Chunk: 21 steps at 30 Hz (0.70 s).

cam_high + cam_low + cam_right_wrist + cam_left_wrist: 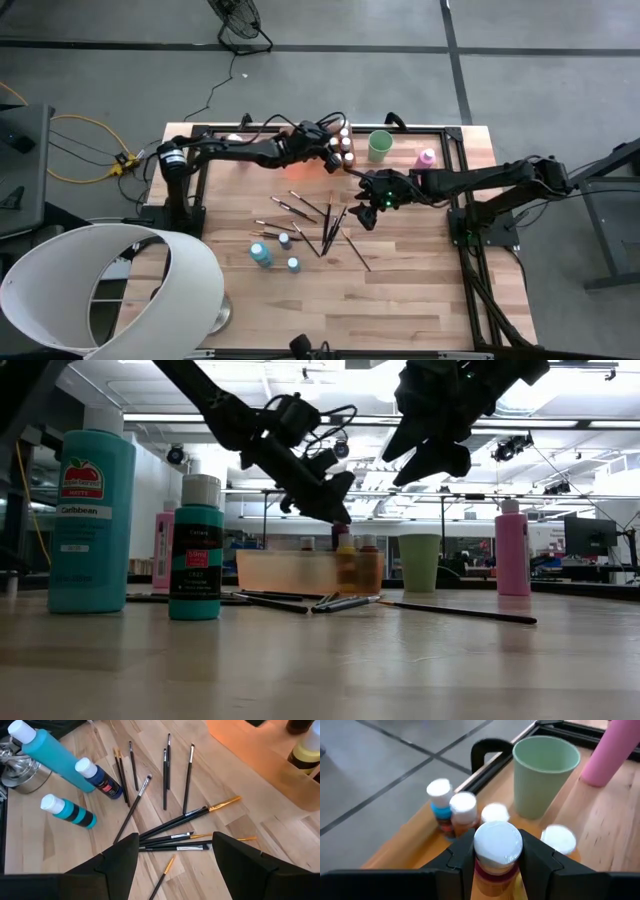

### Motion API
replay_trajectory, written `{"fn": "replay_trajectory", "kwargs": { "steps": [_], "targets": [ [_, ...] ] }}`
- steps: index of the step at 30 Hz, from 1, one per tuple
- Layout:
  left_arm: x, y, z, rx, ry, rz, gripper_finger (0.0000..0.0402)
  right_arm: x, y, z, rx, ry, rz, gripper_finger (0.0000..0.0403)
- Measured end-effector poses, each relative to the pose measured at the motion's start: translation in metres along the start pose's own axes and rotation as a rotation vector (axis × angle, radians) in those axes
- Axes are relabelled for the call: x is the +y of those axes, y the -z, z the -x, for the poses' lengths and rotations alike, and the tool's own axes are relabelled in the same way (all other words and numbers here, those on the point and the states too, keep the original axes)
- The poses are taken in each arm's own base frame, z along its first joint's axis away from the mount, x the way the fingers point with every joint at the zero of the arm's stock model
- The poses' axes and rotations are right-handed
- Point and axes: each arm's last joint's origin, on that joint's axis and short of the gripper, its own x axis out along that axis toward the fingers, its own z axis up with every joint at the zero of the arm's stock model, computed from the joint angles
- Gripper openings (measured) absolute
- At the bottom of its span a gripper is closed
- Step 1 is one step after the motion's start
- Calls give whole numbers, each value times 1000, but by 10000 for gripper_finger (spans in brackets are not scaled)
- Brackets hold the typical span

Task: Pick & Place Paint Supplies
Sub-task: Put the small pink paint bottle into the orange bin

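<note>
We see the left gripper over the orange tray at the far side of the table, its fingers closed on a small white-capped bottle. Other capped bottles stand in the tray just beyond it, and the green cup sits right beside the tray, with a tall pink bottle a little farther along the back edge.

We find the right gripper hanging above the middle of the table, fingers spread wide and holding nothing. Directly beneath it lie the paintbrushes, dark-handled, some crossing in a loose fan, others lying parallel nearby. Beside the brushes we spot a big teal bottle, a small blue bottle and a small teal bottle, all resting on the wood, well apart from the tray.
</note>
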Motion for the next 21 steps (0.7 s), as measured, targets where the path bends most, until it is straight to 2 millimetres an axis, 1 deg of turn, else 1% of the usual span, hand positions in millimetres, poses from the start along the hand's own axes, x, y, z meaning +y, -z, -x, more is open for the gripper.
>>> {"fn": "replay_trajectory", "kwargs": {
  "steps": [6, 10, 15, 21],
  "targets": [
    [-3, -6, -11, 66, -8, -7, 114, 0, 1, 0, 5, 4, -4, 246],
    [-4, -1, -16, 94, -11, -6, 114, 0, 0, 0, 3, 6, -5, 246],
    [-4, 5, -22, 114, -20, 58, 114, -1, 0, 0, 0, 14, -6, 246],
    [-4, 6, -23, 116, -13, 66, 114, -1, 0, 0, -8, 25, -6, 246]
  ]
}}
